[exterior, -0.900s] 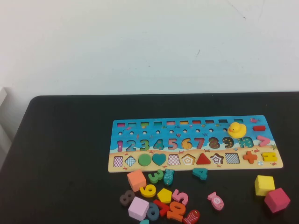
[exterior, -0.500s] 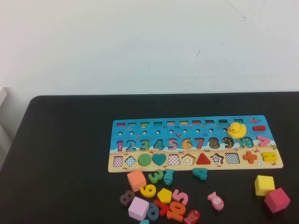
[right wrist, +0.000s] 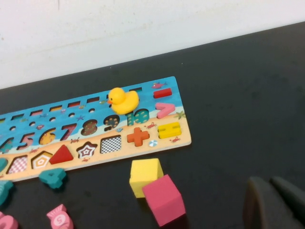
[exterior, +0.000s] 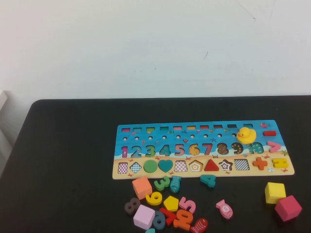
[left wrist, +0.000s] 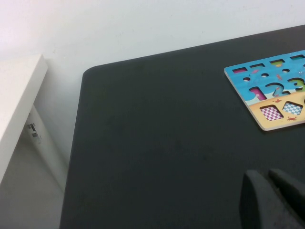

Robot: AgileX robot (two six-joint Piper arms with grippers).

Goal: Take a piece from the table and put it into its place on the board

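On the black desk (exterior: pixel 73 160), against a white wall, lies the long blue-and-tan wooden puzzle board (exterior: pixel 201 149), printed with the numerals 1 to 10 in a row above a row of shape recesses. A green circle (exterior: pixel 150 166), teal heart (exterior: pixel 165 165) and red triangle (exterior: pixel 211 165) are seated; an orange plus (exterior: pixel 260 163) and yellow equals sign (exterior: pixel 280 162) sit at the board's right end. A yellow rubber duck (exterior: pixel 246 135) stands on the board over the 9 and 10.

Loose pieces lie on the desk just in front of the board: an orange block (exterior: pixel 142 187), green numeral 3 (exterior: pixel 162 183), yellow numeral 6 (exterior: pixel 154 198), teal numeral 4 (exterior: pixel 208 180), pink numeral 5 (exterior: pixel 187 204), pink fish marked 5 (exterior: pixel 224 208), lilac block (exterior: pixel 144 216). A yellow cube (exterior: pixel 275 192) and magenta cube (exterior: pixel 288 208) touch each other, well apart to the right.

The left claw (left wrist: pixel 272 200) hovers above bare desk left of the board, holding nothing; it is closed. The right claw (right wrist: pixel 275 202) hovers near the two cubes, holding nothing; it is almost closed.
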